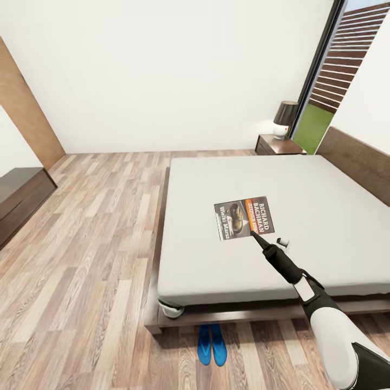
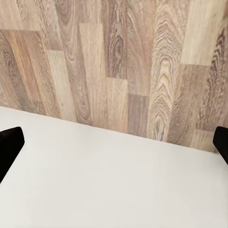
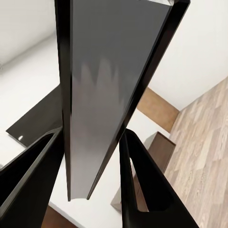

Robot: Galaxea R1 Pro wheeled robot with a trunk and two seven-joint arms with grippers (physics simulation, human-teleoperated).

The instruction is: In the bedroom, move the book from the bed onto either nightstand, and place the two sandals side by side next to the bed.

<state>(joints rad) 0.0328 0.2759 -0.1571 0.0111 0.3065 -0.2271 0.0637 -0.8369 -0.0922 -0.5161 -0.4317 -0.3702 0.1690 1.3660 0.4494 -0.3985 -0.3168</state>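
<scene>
The book (image 1: pixel 244 218) is over the middle of the bed's grey mattress (image 1: pixel 303 184), cover up, its title readable. My right gripper (image 1: pixel 254 233) reaches in from the bed's near long side and is shut on the middle of the book's near edge. In the right wrist view the book (image 3: pixel 109 71) runs edge-on between the two black fingers (image 3: pixel 142 180). The two blue sandals (image 1: pixel 212 344) lie side by side on the floor by the near long side of the bed, partly under its frame. A nightstand (image 1: pixel 273 145) stands at the bed's far corner. My left gripper (image 2: pixel 114 147) is open above the wood floor and a pale surface.
A dark-shaded lamp (image 1: pixel 284 119) sits on the nightstand beside the tall window (image 1: pixel 325 81). The brown headboard (image 1: pixel 357 162) bounds the bed on the right. A long low dark bench (image 1: pixel 19 200) lines the left wall. Wood-plank floor (image 1: pixel 103 227) spreads left of the bed.
</scene>
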